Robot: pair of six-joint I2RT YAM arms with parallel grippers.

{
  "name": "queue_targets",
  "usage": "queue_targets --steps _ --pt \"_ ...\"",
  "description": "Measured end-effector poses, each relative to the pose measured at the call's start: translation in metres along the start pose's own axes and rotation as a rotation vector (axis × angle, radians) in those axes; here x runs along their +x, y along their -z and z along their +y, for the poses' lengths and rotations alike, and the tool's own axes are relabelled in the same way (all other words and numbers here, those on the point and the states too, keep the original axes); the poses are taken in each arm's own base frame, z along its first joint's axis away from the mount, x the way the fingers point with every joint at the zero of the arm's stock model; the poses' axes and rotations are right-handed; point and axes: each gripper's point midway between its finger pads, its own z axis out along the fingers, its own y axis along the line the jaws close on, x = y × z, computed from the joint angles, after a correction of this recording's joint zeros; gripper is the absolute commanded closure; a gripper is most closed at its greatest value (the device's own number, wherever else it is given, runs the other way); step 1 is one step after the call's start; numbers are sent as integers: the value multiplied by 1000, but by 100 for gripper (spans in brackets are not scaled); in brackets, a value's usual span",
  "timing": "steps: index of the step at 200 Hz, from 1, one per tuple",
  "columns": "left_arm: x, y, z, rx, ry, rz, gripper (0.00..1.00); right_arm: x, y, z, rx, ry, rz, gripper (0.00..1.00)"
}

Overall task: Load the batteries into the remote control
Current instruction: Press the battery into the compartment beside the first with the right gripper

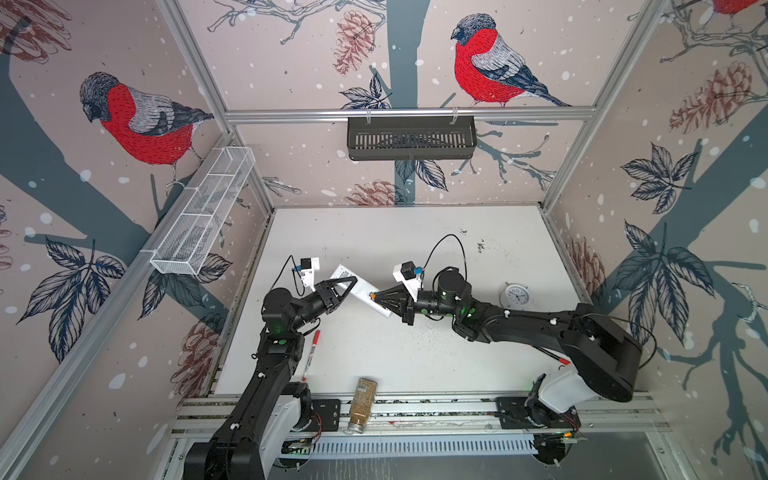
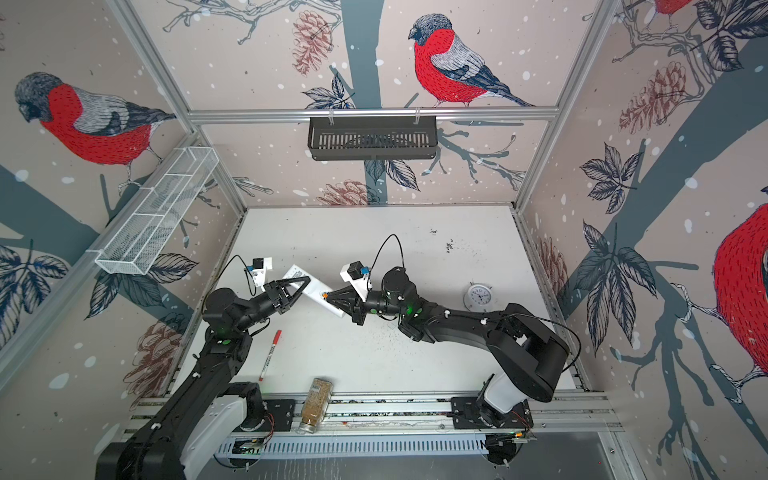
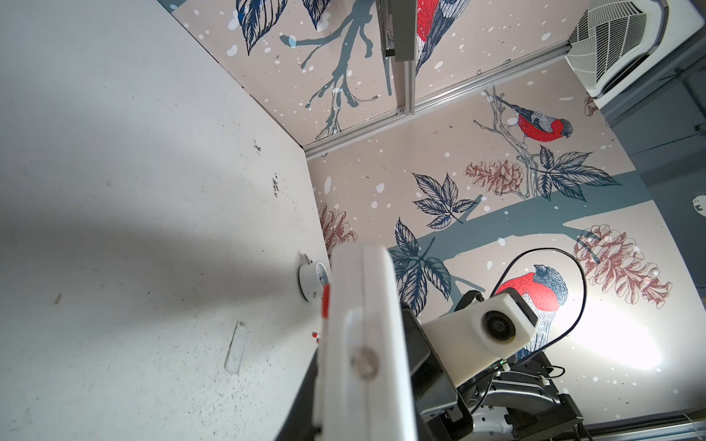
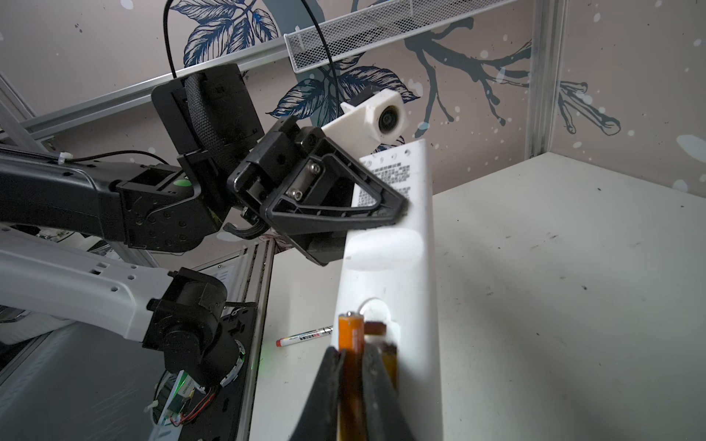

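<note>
1. Firstly, at the left, our left pincer (image 1: 352, 286) is clamped across the remote control (image 4: 416, 275). It holds the remote tilted off the table (image 1: 415, 353), plain back towards the other arm.
2. Further right, the right pincer (image 1: 379, 297) pinches one battery (image 4: 348, 340) lengthwise. The battery's tip touches the remote's lower back, where the bay appears to lie.
3. We judge the step in hand to be seating this battery. We should hold the remote steady and line the cell up with the slot. Then we push one end against its contact and lay the other end down before letting go.
4. Hard to make out: a darker orange shape (image 4: 390, 359) sits just beside the held cell. We cannot tell whether it is the second battery, seated. The bay's contacts and polarity marks are hidden behind the pincer.
</note>
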Motion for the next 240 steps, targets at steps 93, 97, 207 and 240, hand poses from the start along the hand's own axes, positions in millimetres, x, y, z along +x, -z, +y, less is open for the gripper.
queue_targets --steps 93,97,207,240 --pt "-1 -2 -2 17 -3 6 100 -6 10 0 26 23 -1 57" --pt "-1 -2 -2 18 -4 9 100 -7 11 -1 29 21 -3 53" --pt "15 -2 -7 67 -145 106 100 -15 0 -25 -125 -320 105 10" --pt "17 -1 -7 66 -161 113 100 -4 -2 -19 -173 -396 159 10"
